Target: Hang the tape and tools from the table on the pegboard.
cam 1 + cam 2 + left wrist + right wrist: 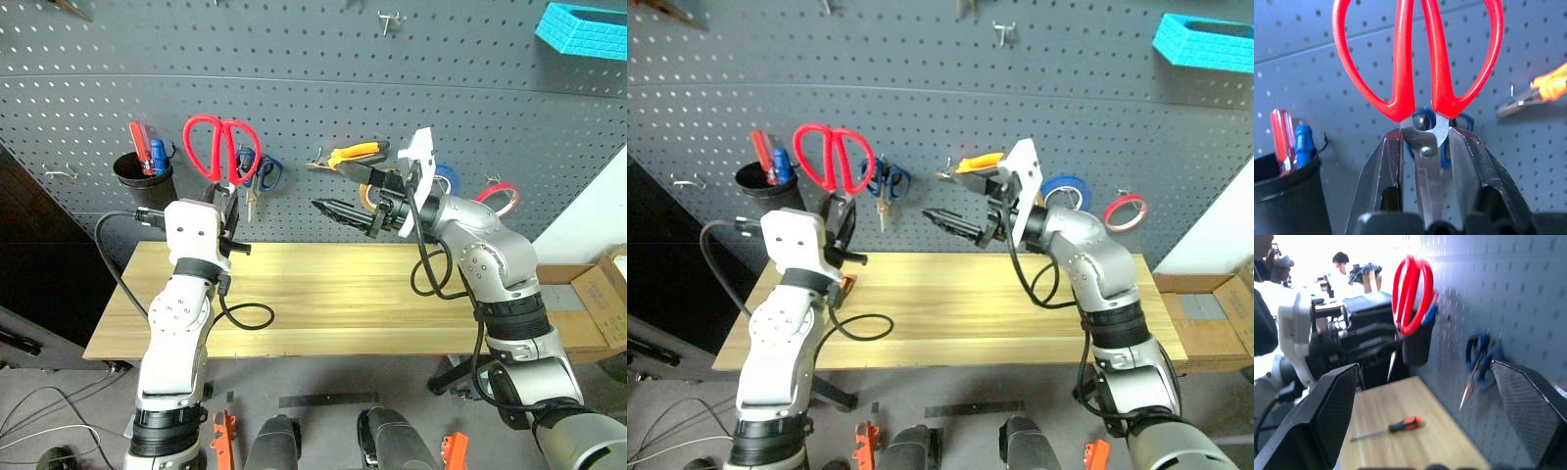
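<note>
Your left fingers (223,202) grip the red-handled scissors (219,147) by the blades, handles up before the pegboard (313,98); your right fingers (358,196) spread wide, empty, above the bench (323,294).

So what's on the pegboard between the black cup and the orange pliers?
The blue-handled scissors hang there; in the left eye view, the left gripper holds the red-handled scissors up in front.
</note>
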